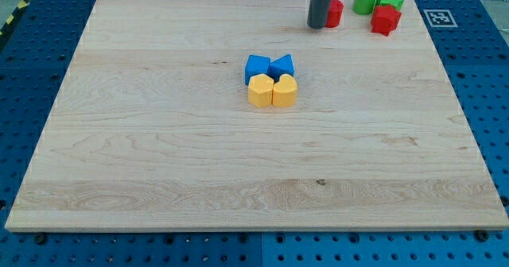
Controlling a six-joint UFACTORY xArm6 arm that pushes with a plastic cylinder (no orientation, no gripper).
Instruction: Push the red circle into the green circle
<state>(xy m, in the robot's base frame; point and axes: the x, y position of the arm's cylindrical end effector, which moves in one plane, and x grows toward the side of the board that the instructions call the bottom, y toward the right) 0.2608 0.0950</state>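
Camera view: rod tip (pixel 320 26) touching the left side of the red circle block (pixel 335 12), at the wooden surface (pixel 159 156) top edge; green circle block (pixel 366 0) near, to its right. No hand fitted.

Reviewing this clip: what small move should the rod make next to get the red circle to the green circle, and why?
Probably a short push toward the view's right. My tip sits against the view's left side of the red circle, and the green circle lies a short way to the right and slightly toward the view's top, so angling the push a little upward should close the gap.
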